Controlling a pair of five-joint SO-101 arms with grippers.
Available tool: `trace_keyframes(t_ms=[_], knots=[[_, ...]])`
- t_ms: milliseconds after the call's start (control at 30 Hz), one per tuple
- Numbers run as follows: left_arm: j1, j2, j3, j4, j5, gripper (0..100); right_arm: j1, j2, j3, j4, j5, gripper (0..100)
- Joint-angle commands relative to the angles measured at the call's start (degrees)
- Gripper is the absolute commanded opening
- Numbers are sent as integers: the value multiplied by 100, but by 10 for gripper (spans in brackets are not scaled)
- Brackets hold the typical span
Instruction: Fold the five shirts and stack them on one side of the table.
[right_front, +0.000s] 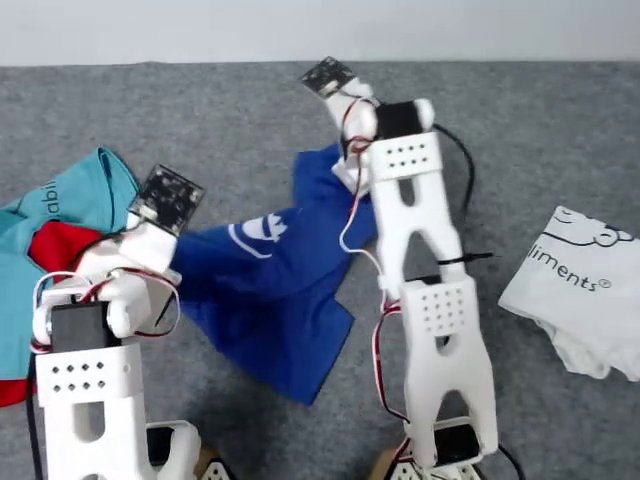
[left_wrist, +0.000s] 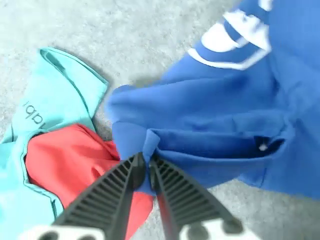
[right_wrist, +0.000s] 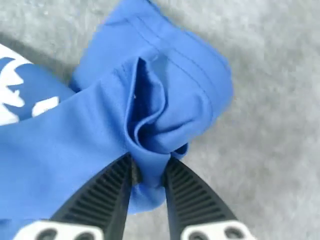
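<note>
Left gripper (left_wrist: 145, 165): jaws closed, pinching a bunched fold at one edge of the blue shirt (left_wrist: 220, 115). Right gripper (right_wrist: 149, 169): jaws closed on a gathered hem or sleeve end of the same shirt.

Blue shirt lies mid-table, between the two arms, held at two points. From above, the left grip is at the shirt's left edge, just beside the red shirt (right_front: 58, 245) and teal shirt (right_front: 60, 195). The right grip is at its far end, further back on the table (right_front: 560, 130). The line between the grips runs diagonally, from near-left to far-right. The cloth there is rumpled, not taut. The rest of the shirt trails toward the arm bases and ends in a loose corner on the table.

White shirt (right_front: 580, 290) lies folded at the right side, well apart from the blue one. The right arm is nearer to it.

Judgement: the shirt is gripped but not yet spread or folded. The next move likely depends on drawing the two grips apart along that diagonal to flatten the cloth. The red shirt lies below the left grip point and could get dragged along.
</note>
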Motion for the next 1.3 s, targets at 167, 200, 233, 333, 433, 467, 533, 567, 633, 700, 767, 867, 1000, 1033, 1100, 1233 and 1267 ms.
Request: trace_keyframes(t_ms=[167, 200, 233, 333, 433, 467, 533, 567, 633, 700, 767, 867, 1000, 1033, 1100, 1233, 1267], knots=[[-202, -88, -84, -220, 132, 6, 171, -2756, 3780, 224, 352, 10], [-308, -88, 4, -316, 132, 6, 171, -2985, 4176, 224, 369, 10], [-448, -88, 136, -448, 132, 6, 180, -3213, 4554, 215, 378, 10], [-844, -79, 637, -862, -18, 6, 295, -3732, 5477, 207, 387, 10], [-985, -79, 1138, -1073, -510, 6, 418, -4022, 6066, 207, 642, 15], [-985, -88, 1270, -1090, -633, 6, 453, -4110, 6215, 207, 686, 17], [-985, -88, 1473, -1090, -844, 6, 514, -4277, 6409, 224, 695, 50], [-985, -88, 1534, -1073, -958, 6, 541, -4374, 6488, 233, 695, 81], [-985, -114, 1622, -1029, -1204, 8, 620, -4664, 6567, 233, 501, 151], [-985, -123, 1622, -897, -1477, 8, 629, -4998, 6567, 233, 316, 211], [-985, -123, 1622, -782, -1653, 8, 593, -5341, 6567, 233, 176, 233], [-985, -123, 1622, -721, -1705, 9, 497, -5666, 6576, 224, -237, 236], [-985, -97, 1657, -730, -1705, 9, 356, -5648, 6593, 198, -756, 236], [-985, -97, 1657, -738, -1705, 9, 303, -5552, 6593, 119, -818, 236], [-985, -97, 1657, -747, -1705, 9, 189, -5244, 6567, 31, -826, 236], [-985, -97, 1666, -765, -1705, 9, -13, -4488, 6479, -286, -1152, 236], [-985, -97, 1666, -765, -1705, 9, -31, -4277, 6400, -347, -1231, 236]])
